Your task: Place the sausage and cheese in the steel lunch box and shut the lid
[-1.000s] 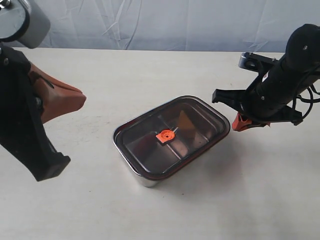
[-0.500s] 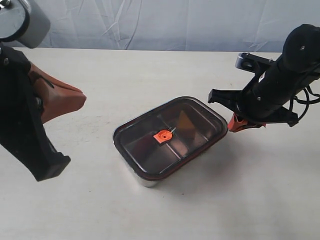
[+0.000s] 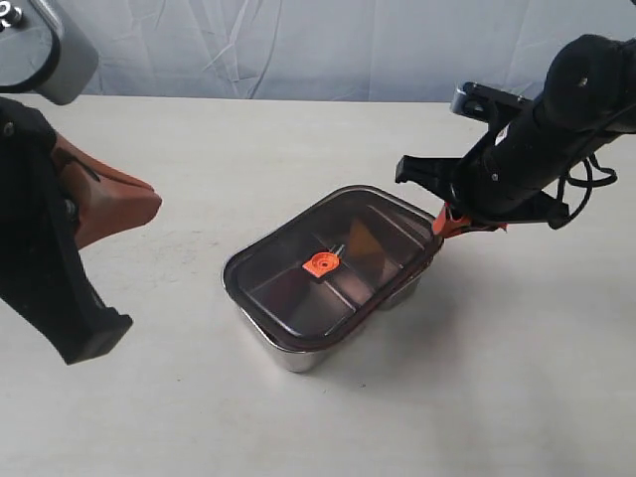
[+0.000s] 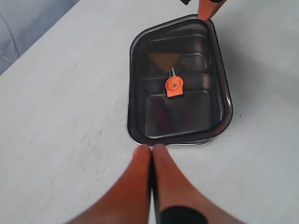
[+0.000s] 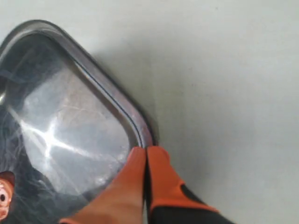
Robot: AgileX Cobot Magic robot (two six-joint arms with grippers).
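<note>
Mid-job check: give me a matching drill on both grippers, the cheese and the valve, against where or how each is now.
1 left gripper
2 right gripper
3 cheese
4 valve

A under the lid, inside the steel lunch box
B shut, tips at a lid corner
C lid's centre
D shut, apart from the steel lunch box

Pairs: 1-D, 2-B, 3-A, 4-C

Before me lies a table [image 3: 179,417], pale cream and matte. It fills the exterior view from the bottom edge up to a straight far edge near the top of the frame. Faint scuffs and small dark specks mark it, plainest left of centre in my left wrist view. A soft grey shadow [image 3: 437,338] lies on it right of centre. Behind the far edge hangs a wrinkled pale blue-white cloth [image 3: 298,45], spanning the top of the frame.
</note>
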